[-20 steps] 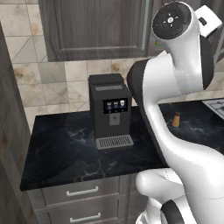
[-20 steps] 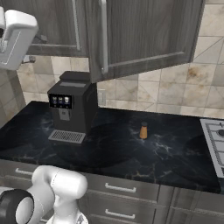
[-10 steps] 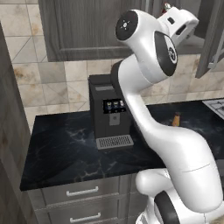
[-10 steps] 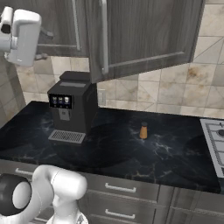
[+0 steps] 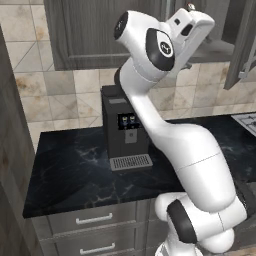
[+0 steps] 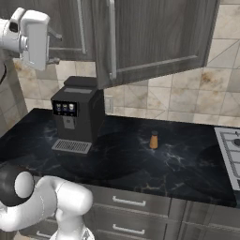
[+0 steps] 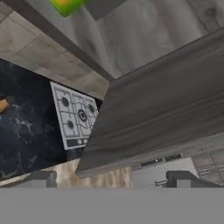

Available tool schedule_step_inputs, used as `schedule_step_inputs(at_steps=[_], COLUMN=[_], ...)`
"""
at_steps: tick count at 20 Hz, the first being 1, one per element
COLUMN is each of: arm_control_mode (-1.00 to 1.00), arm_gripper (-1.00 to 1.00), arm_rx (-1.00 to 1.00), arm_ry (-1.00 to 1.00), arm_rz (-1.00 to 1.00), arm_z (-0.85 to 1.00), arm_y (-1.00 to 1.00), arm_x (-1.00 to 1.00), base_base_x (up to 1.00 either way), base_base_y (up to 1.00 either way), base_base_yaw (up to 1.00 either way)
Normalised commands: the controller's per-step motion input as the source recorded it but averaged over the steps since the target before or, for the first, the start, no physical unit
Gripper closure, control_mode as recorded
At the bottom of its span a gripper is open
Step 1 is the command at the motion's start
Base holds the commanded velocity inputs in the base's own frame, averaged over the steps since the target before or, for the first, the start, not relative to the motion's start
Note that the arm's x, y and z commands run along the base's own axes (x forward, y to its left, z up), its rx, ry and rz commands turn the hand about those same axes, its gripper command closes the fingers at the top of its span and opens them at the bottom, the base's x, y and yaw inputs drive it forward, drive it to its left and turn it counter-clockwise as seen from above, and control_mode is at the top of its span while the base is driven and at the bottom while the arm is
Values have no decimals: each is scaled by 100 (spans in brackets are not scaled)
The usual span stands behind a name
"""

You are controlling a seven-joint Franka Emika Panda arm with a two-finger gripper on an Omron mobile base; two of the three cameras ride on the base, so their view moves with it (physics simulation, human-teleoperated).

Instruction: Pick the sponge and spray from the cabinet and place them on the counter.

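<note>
The cabinet hangs above the counter with one door swung open. My gripper is raised to cabinet height at its left side, open, with nothing between the fingers. In the hand view the gripper looks past the open door's wood-grain edge. A bright green and yellow piece of the sponge pokes in at the top edge of that view, inside the cabinet and well away from the fingertips. The spray is out of view.
A black coffee machine stands on the counter under the cabinet. A small orange-brown shaker sits mid-counter, and a stove lies at the right end. Drawers run below the counter edge.
The arm's upper links have swung left in the left base view, and the hand has edged toward the open cabinet. The fingers stayed wide apart.
</note>
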Motion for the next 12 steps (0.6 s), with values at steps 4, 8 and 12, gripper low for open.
schedule_step_inputs(at_steps=[4,8,12], arm_control_mode=[-100,-100,-100], arm_gripper=[-100,-100,-100], arm_rx=[0,-3,-5], arm_ry=[13,9,9], arm_rz=[-19,-16,-6], arm_z=[0,0,-6], arm_y=[-18,-18,-16], arm_x=[21,28,27], base_base_x=[0,0,0], base_base_y=[0,0,0], base_base_yaw=[0,0,0])
